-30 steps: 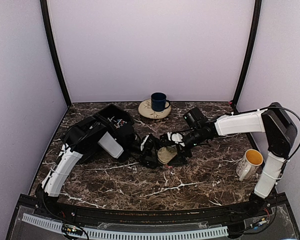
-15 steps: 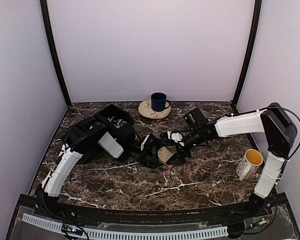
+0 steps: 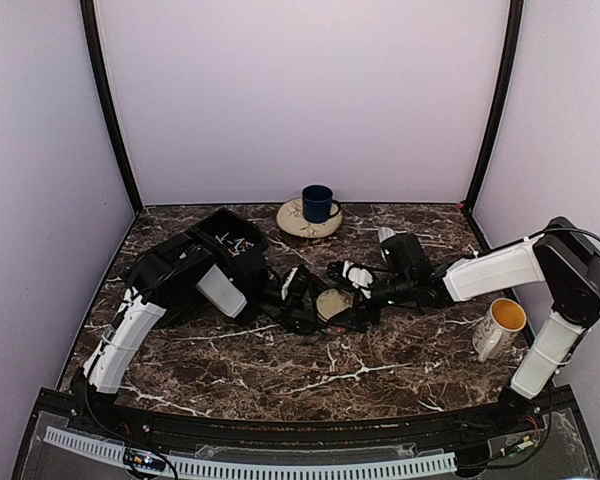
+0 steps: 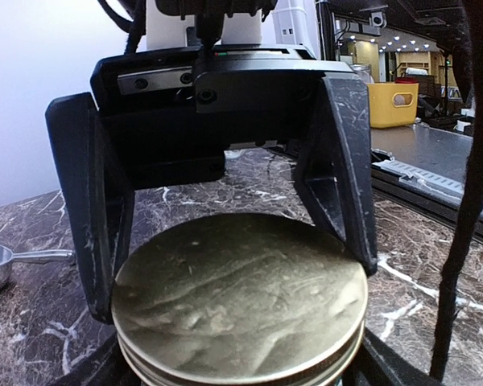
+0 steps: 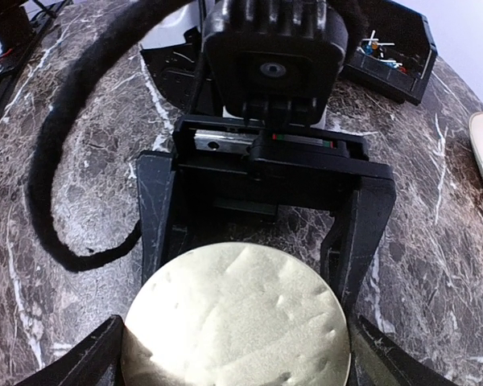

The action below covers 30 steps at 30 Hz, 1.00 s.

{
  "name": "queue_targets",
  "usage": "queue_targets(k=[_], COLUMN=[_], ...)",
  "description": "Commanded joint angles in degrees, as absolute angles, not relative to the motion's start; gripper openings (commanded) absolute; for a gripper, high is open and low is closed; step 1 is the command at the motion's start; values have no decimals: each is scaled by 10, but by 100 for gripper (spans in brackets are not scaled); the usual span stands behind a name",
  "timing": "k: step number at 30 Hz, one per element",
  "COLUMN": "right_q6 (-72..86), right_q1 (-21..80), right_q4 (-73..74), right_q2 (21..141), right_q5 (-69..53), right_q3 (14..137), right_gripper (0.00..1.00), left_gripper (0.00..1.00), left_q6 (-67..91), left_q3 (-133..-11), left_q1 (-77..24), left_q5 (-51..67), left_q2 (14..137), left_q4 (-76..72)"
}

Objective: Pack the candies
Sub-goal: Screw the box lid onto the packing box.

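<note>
Facing each other across the gold lid [image 4: 240, 301], the left gripper pinches its rim with jaws spread wide and the right gripper flanks it, jaws opening, while the candies [image 5: 376, 46] lie leftward in the black tray [image 5: 384, 82], nearer the left arm [image 3: 130, 330].

Both arms reach in toward the middle of the dark marble tabletop [image 3: 380, 372], left hand [image 3: 306, 301] and right hand [image 3: 346, 300] facing each other with a round gold lid [image 3: 331, 304] right between them. Black tray [image 3: 224, 216] sits far left behind the left arm, a few candies [image 3: 242, 243] showing inside. Blue mug [image 3: 317, 203] stands on a patterned plate [image 3: 294, 223] at the far edge, and a white mug [image 3: 498, 330] with a yellow inside is near right
</note>
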<state>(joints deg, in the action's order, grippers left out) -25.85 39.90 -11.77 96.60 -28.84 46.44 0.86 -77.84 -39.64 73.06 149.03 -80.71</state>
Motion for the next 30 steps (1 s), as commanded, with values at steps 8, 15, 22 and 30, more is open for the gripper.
queue_targets(k=[8,15,22,30], right_q6=[-89,-12,-52,-179], right_q1=[479,506,506,462], right_q4=[-215,-210,-169,-63], right_q2=[994,977,922,872], right_q5=[-22,66,15,-142], right_q3=[423,417,409,431], right_gripper=[90,94,97,97], left_gripper=[67,67,66,67], left_q6=[32,33,33,60], left_q3=[-735,-736,-733,-739], left_q1=[-393,-392,-392,-393], left_q5=[708,704,710,750], left_q2=[1593,1594,1594,1602], left_q4=[-741,-741,-744,-779])
